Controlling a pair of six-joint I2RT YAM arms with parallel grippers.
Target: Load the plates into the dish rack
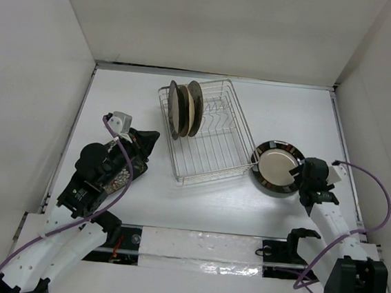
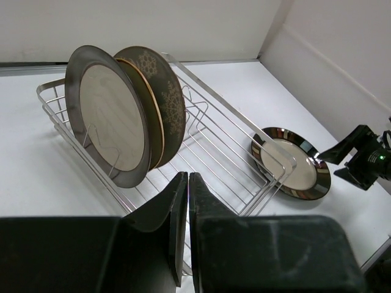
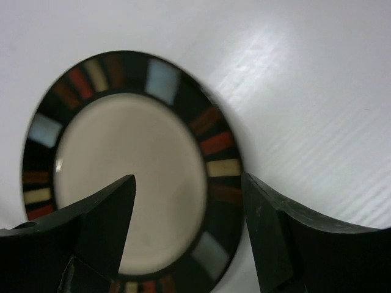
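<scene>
The silver wire dish rack (image 1: 213, 174) (image 2: 215, 152) stands mid-table. Three plates stand upright at its far left end: a dark-rimmed one with a cream centre (image 2: 110, 122), a tan one (image 2: 153, 113) and a dark olive-brown patterned one (image 1: 194, 105) (image 2: 166, 91). Another dark-rimmed plate (image 1: 275, 167) (image 3: 140, 152) (image 2: 292, 162) lies against the rack's right corner. My right gripper (image 1: 301, 176) (image 3: 188, 178) is open, one finger over the cream centre and the other outside the rim. My left gripper (image 1: 147, 144) (image 2: 187, 178) is shut and empty, left of the rack. A dark patterned plate (image 1: 117, 174) lies mostly hidden under the left arm.
White walls enclose the table on the left, back and right. A taped strip (image 1: 199, 247) runs along the near edge between the arm bases. Purple cables (image 1: 379, 185) loop off both arms.
</scene>
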